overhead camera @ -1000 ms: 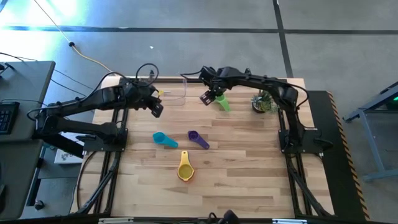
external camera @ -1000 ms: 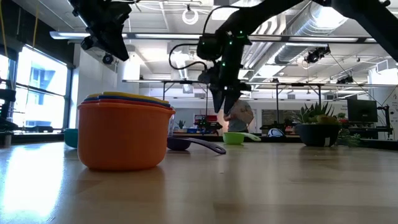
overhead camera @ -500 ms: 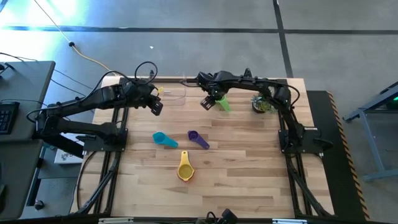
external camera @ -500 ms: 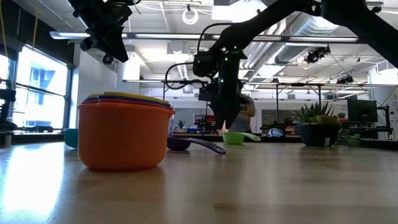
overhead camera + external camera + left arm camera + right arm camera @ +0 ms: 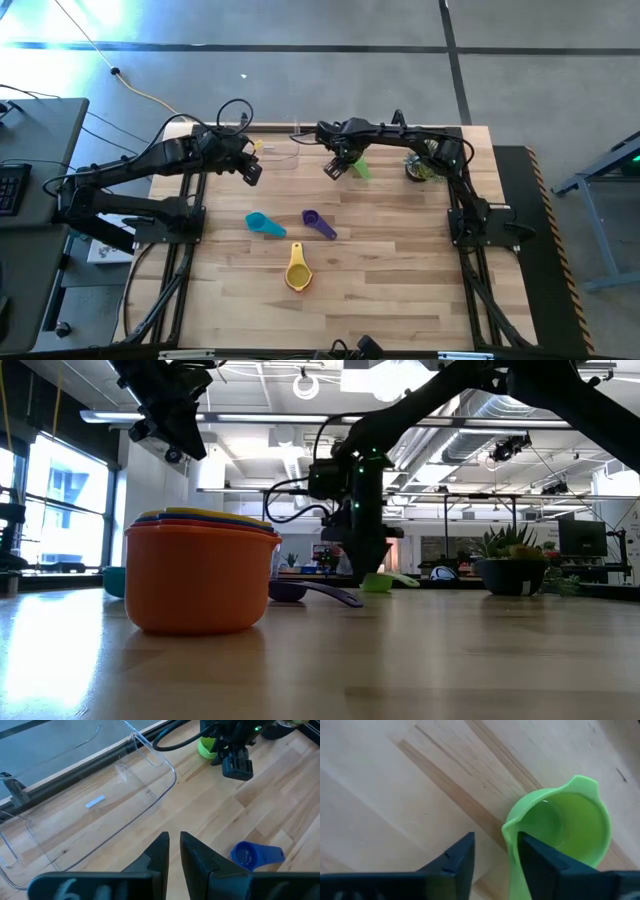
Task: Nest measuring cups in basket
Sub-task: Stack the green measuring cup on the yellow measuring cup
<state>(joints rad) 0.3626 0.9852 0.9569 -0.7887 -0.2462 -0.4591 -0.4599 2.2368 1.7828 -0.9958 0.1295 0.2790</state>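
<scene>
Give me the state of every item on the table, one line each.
Clear plastic rectangular basket: upright, no cup seen inside.
Green plastic measuring cup: upright on table, loose.
Orange plastic cup: upright, other cups nested inside.
Teal cup, purple cup: loose on table.
Right gripper: open, straddling green cup's rim.
Left gripper: nearly shut, empty.

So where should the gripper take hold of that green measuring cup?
Grip the green cup by its thin rim wall, coming straight down from above. It stands upright and open, and the right gripper already hovers at that edge, one finger just outside the rim.
</scene>
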